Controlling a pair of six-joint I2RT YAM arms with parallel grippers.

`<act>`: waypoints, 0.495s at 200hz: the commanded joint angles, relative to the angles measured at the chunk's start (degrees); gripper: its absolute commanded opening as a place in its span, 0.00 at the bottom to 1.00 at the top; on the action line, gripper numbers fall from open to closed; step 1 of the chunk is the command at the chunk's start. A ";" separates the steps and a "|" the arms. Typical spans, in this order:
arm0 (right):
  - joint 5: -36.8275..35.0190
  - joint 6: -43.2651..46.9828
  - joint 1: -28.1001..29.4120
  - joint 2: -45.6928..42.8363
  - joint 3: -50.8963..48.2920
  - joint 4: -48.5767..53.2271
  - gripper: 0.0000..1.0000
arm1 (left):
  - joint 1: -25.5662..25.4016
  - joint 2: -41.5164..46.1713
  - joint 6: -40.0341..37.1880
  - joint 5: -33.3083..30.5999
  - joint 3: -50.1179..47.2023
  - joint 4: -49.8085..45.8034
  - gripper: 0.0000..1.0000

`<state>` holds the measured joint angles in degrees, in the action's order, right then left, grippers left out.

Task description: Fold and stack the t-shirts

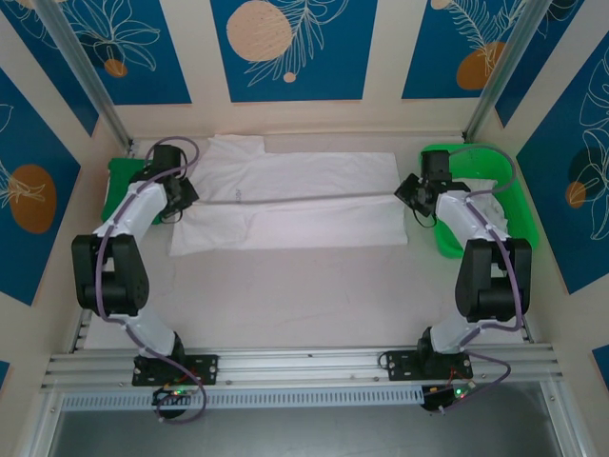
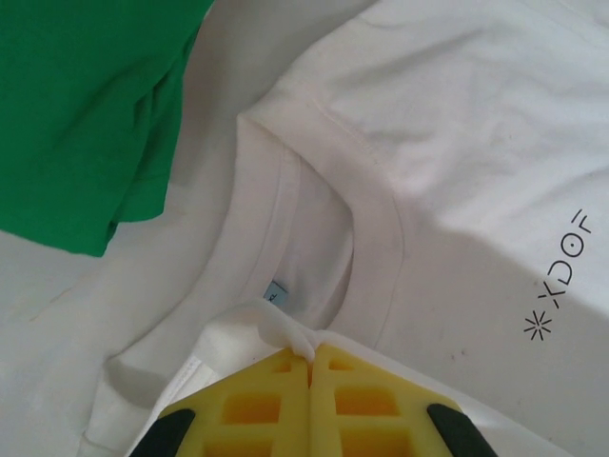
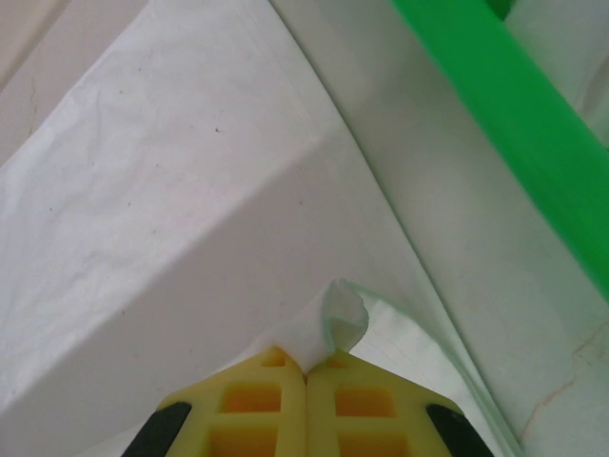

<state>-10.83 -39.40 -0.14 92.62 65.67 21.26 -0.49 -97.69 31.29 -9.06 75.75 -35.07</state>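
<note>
The wrinkly white cotton t-shirt (image 1: 314, 181) lies on the far surface (image 1: 285, 295). The left tool (image 2: 311, 354) is clamped on cloth beside its collar, and the right tool (image 3: 306, 367) is clamped on its right edge.

White short-sleeved cotton t-shirt (image 1: 314, 176): soft, matt, wrinkled cloth. Bright green rigid plastic tray (image 3: 514, 124), up-right of right gripper (image 3: 306, 367): smooth.

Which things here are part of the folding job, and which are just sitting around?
Job: spread t-shirt, pinched by left gripper and right gripper; white cloth in green tray; green item at left.
Idle: the green tray itself.
</note>
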 commanded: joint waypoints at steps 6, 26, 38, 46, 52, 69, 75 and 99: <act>0.26 1.16 -0.65 2.09 3.17 0.45 0.00 | 1.19 -1.82 -1.73 -0.07 2.84 -0.08 0.00; 0.31 1.34 -0.65 3.39 4.39 0.71 0.00 | 1.19 -3.05 -2.33 -0.17 4.22 -0.65 0.00; 0.35 1.49 -0.65 4.14 5.13 0.96 0.00 | 1.19 -3.78 -2.63 -0.51 5.20 -1.35 0.00; 0.53 1.52 -0.65 4.59 5.57 0.98 0.00 | 1.20 -4.23 -2.94 -0.61 5.70 -1.44 0.00; 0.61 1.60 -0.65 5.02 5.83 0.98 0.00 | 1.19 -4.56 -3.30 -0.53 6.09 -1.49 0.00; 0.89 1.65 -0.66 6.08 6.72 1.29 0.00 | 1.19 -5.59 -3.94 -0.69 7.12 -1.91 0.00; 0.98 1.69 -0.65 6.40 6.96 1.33 0.00 | 1.19 -5.76 -4.12 -0.78 7.44 -2.01 0.00; 1.00 1.78 -0.65 7.63 7.93 1.51 0.00 | 1.17 -6.78 -4.61 -1.05 8.23 -1.86 0.00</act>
<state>-10.02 -38.83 -0.14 99.00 71.31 22.11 -0.47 -103.09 28.47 -9.02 81.67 -35.77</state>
